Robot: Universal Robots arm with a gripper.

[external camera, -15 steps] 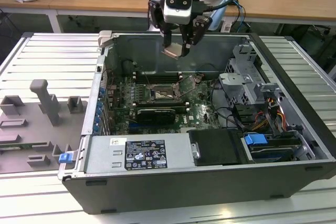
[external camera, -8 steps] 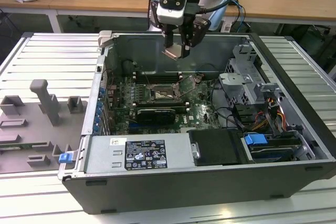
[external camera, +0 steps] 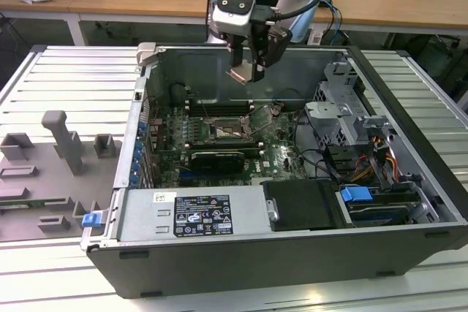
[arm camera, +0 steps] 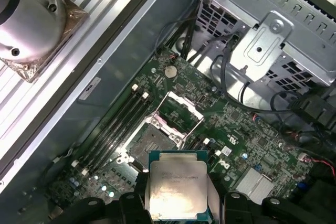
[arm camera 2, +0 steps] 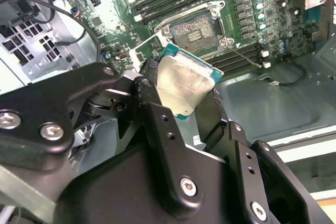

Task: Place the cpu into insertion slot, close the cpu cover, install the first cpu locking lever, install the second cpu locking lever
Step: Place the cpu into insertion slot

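None of the four steps is complete: the gripper [external camera: 244,71], jaws clamped on the cpu [arm camera 2: 184,85], hangs over the open case, the empty insertion slot [external camera: 229,131] at the chip's six o'clock in the exterior view, the cpu cover [arm camera: 185,105] raised.

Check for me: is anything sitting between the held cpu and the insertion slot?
Nothing visible does. The cpu hangs in the fingers above the insertion slot, whose dark centre lies bare in both wrist views. The cpu cover is tipped up off the slot at one side.
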